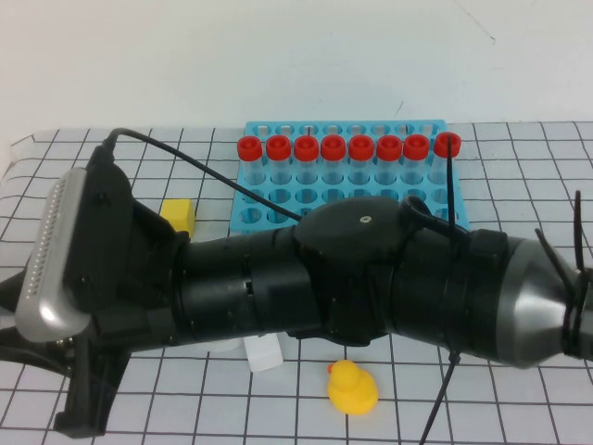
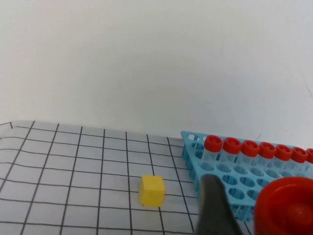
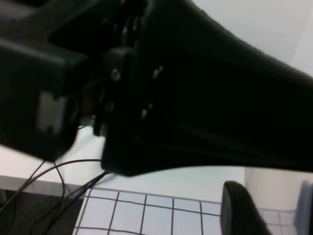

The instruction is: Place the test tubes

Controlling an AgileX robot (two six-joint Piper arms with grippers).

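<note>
The left gripper (image 2: 244,220) hovers just before the rack (image 2: 191,155), a red-capped tube (image 2: 286,208) beside it. Its grip cannot be told, nor that of the right gripper (image 3: 271,215) on the rack's near side. Light, slick and likely brittle, tubes suit holding under the cap. Eight test tubes (image 1: 347,146) stand in a row toward the rack's far edge.

I see a plain white wall (image 1: 296,56) behind the table (image 1: 528,153). The wall is bare, with just one thin dark scratch (image 1: 477,23) high up on the right. The table top is white, with black lines that make squares. The light is soft and even, and the shadows are faint. Below the table's white edge there is a dark patch (image 3: 29,215). I cannot tell if it is the floor.
</note>
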